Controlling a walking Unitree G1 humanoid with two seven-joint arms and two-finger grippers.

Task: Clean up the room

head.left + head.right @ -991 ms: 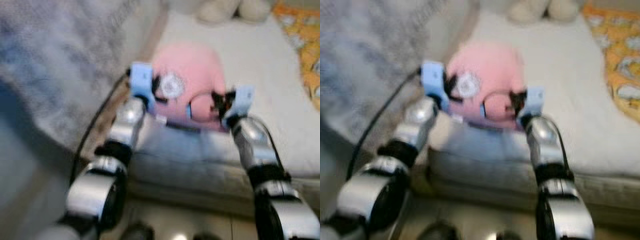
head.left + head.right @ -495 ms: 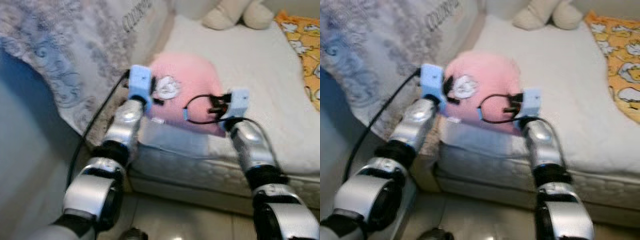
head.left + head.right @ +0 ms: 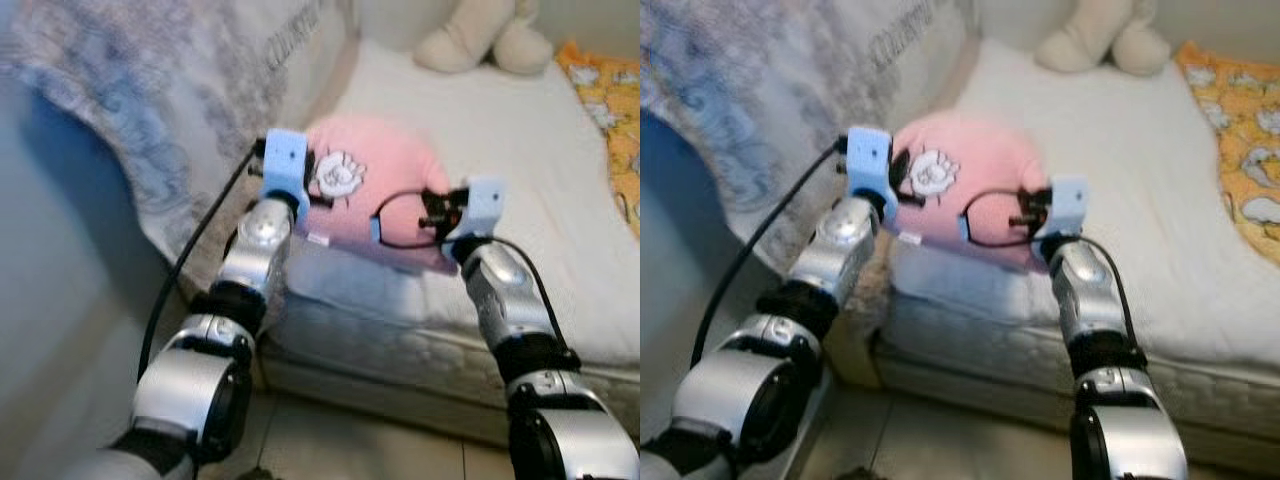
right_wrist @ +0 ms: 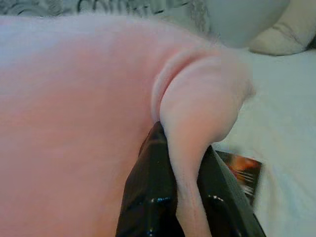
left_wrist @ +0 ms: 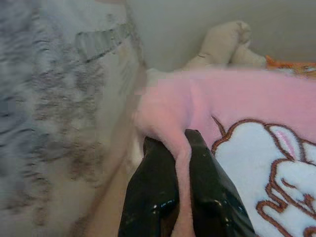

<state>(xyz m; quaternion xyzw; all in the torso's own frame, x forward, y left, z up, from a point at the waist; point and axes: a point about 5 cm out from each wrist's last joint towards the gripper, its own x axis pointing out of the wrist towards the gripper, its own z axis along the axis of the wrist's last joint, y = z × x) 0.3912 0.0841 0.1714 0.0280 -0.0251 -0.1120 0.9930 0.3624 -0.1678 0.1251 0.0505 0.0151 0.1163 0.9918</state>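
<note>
A pink plush pillow (image 3: pixel 385 180) with a white embroidered figure (image 3: pixel 338 174) is held between both arms over the near left corner of the white mattress (image 3: pixel 520 150). My left gripper (image 5: pixel 178 143) is shut on a fold of the pillow's left edge. My right gripper (image 4: pixel 178 148) is shut on a fold at the pillow's right side. In the eye views the fingers are hidden behind the blue wrist blocks (image 3: pixel 283 165) and the pillow.
A grey patterned blanket (image 3: pixel 150 110) hangs to the left of the bed. A beige plush toy (image 3: pixel 485 40) sits at the far end of the mattress. An orange patterned cloth (image 3: pixel 610 100) lies at the right. Pale floor tiles (image 3: pixel 330 440) lie below the bed's front edge.
The camera has steadied and shifted slightly; the picture is sharper. Both grippers still hold the pink pillow, which sits a little further onto the mattress.
</note>
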